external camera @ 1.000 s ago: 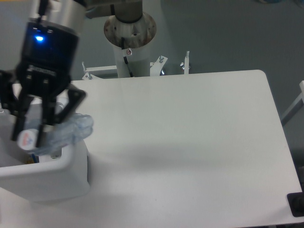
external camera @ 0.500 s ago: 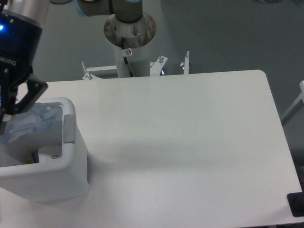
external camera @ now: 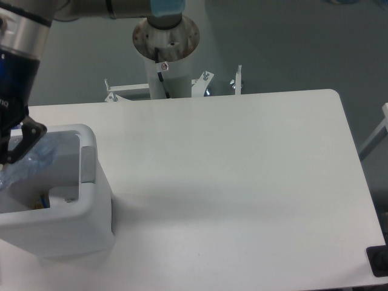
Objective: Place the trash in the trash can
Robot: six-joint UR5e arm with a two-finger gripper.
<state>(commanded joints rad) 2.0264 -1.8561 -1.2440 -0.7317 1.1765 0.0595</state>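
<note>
**Bottle over bin, release pending**

Fixed camera, only view. UR5e arm enters from the top left; most of the gripper [external camera: 7, 159] is cut off by the left frame edge. One dark finger [external camera: 27, 136] shows, lying against the crushed clear bluish plastic bottle [external camera: 27, 165]. The opposite finger is out of frame, so I cannot tell directly whether the fingers are pinching; the bottle hanging at a tilt over the opening suggests it is held, but that is inference only.

The bottle sits above the interior of the white trash can [external camera: 73, 209], inside the line of its thick rim, its lower end pointing down and left toward the frame edge. The trash can stands at the left edge of the white desk [external camera: 230, 182], grey side panel [external camera: 88, 163] facing right. Something small and coloured shows low inside the can [external camera: 41, 201]; too small to identify. Paper wrapper not distinguishable in this view.

Judgement on the step: this is the drop. To do it well, spread the fingers only once the whole bottle length is inside the rim line, as a long crushed bottle can bridge the rim or tip out. Lowering slightly before release would reduce bounce.
</note>
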